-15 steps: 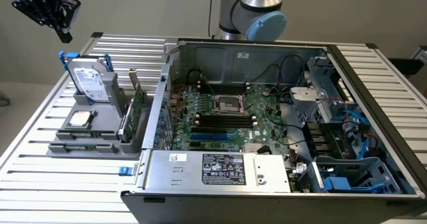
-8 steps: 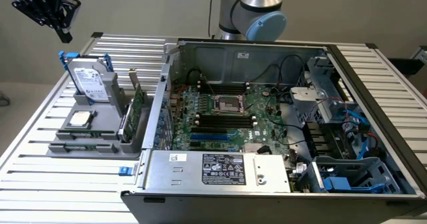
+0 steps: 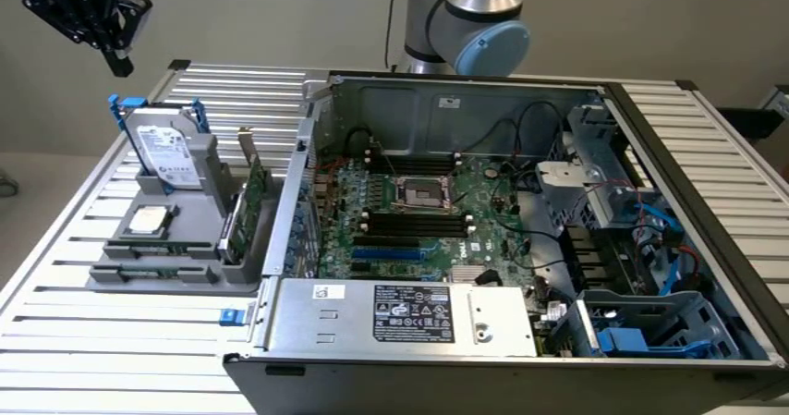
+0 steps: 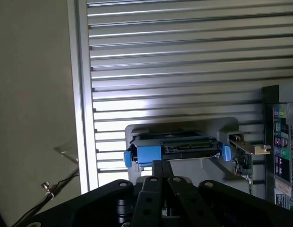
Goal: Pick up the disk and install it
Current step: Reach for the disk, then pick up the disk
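Blue-framed disk (image 3: 166, 154) upright in holder (image 3: 151, 187), well below closed claw (image 3: 117, 64).

- Bright, even light over the table (image 3: 87, 341), soft shadows only.
- Dimmer down inside the computer case (image 3: 431, 115), deep shadow on its near face.
- Wrist view: white glare streaking the slats (image 4: 151, 106).

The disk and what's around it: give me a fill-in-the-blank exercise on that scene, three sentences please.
1. The disk stands upright in the gray holder, framed by a ____ bracket.
2. The tool hangs in the air clear of the disk, shut and holding ____.
3. The holder sits on the exterior view's ____ of the open computer case.
Missing words: blue; nothing; left.
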You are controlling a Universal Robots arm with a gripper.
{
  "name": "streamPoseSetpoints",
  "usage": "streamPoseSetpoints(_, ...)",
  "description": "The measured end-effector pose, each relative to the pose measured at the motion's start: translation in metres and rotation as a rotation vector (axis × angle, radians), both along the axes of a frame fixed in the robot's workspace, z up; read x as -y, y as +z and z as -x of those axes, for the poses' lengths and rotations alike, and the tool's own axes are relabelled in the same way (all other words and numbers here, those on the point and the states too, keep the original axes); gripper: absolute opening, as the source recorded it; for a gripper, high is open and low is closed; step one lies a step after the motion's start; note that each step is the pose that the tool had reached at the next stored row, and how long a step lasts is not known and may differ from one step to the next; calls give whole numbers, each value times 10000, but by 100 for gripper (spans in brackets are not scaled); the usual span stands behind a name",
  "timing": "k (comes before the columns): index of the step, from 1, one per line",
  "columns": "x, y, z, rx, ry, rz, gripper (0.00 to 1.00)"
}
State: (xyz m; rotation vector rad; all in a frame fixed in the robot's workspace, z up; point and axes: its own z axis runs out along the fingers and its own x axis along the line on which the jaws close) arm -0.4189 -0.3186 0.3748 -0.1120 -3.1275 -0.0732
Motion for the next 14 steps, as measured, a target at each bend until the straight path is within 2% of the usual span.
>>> streamPoseSetpoints(14, 0, 0, 0, 0, 0, -1, 11)
